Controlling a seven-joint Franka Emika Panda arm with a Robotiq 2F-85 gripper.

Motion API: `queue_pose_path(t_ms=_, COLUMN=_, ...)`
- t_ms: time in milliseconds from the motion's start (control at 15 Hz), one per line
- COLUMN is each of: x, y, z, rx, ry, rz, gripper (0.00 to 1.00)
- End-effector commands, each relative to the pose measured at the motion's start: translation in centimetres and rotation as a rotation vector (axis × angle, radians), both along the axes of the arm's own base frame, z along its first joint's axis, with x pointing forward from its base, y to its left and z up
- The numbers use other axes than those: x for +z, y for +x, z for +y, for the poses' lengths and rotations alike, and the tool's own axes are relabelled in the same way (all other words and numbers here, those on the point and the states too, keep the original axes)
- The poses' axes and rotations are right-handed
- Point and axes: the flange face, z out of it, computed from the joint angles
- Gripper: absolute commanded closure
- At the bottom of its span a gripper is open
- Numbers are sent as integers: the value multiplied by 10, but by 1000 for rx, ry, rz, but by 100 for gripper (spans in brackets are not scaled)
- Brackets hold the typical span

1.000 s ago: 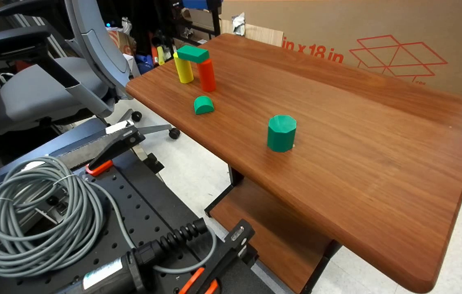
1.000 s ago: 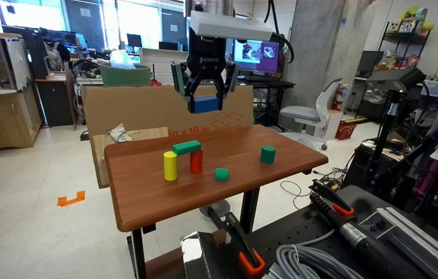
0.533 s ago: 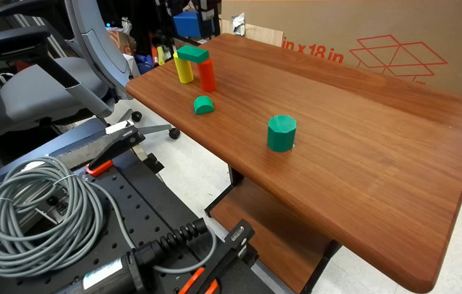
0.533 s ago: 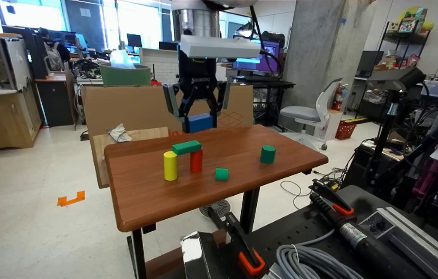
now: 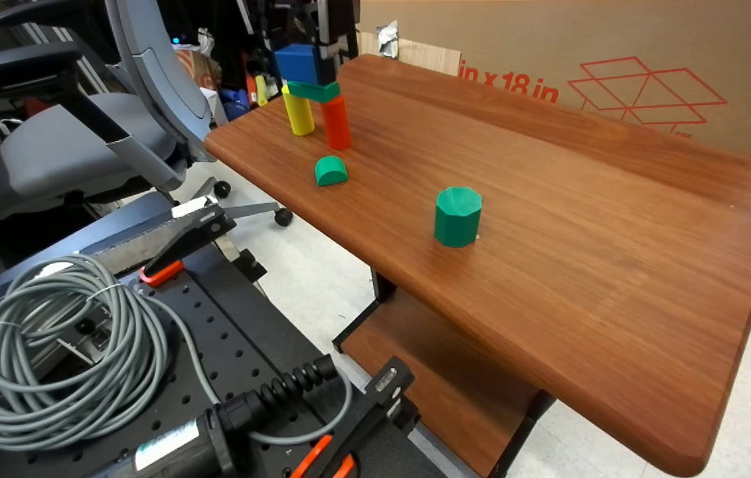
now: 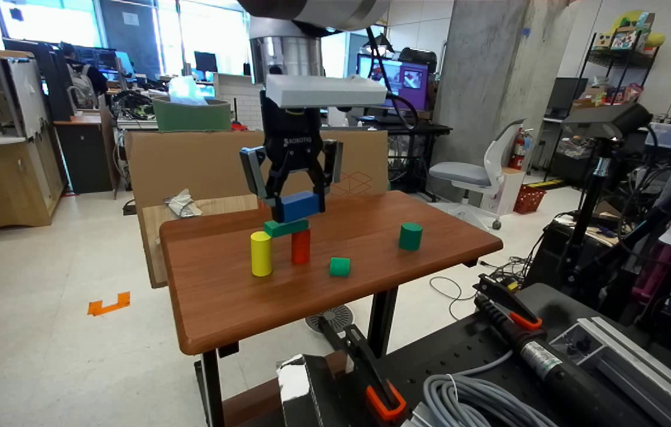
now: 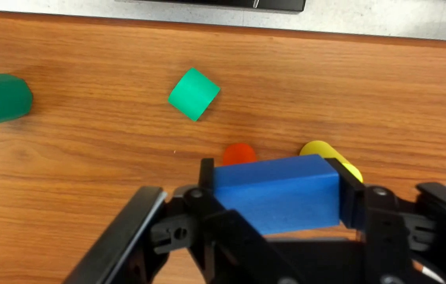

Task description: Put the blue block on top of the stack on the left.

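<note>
The bright blue block is held lengthwise between the fingers of my gripper, which is shut on it. The stack is an upright yellow cylinder and an upright red cylinder with a flat green block laid across the top. The blue block is just above that green block in both exterior views; I cannot tell whether they touch. In the wrist view the blue block hides the green block and covers part of the red cylinder and yellow cylinder.
A small green rounded piece lies on the brown table near the stack. A green octagonal cylinder stands farther along the table. A large cardboard sheet stands behind the table. A black bench with clamps and coiled cable is alongside.
My gripper has come down with the blue block, moving left in the exterior view that shows the arm, to just above the green block. The pieces on the table have not moved.
</note>
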Motion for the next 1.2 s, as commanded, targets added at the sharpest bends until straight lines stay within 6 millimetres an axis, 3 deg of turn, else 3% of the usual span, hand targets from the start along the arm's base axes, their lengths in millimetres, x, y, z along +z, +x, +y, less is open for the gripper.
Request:
queue_pose_path(t_ms=0, x=1, y=5, z=9, rx=11, ry=22, rz=34, gripper=56)
queue_pose_path(t_ms=533, x=-4, y=14, z=14, rx=9, ry=17, rz=11, gripper=56)
queue_pose_path(t_ms=600, x=-5, y=14, z=16, rx=14, ry=12, rz=6, gripper=49)
queue_pose_path(t_ms=667, x=-6, y=15, z=17, rx=17, ry=8, rz=5, gripper=8)
queue_pose_path(t_ms=933, x=-9, y=11, z=18, rx=53, ry=-10, rz=-7, gripper=0)
queue_pose_path(t_ms=1133, x=6, y=5, z=14, rx=55, ry=0, rz=-12, gripper=0)
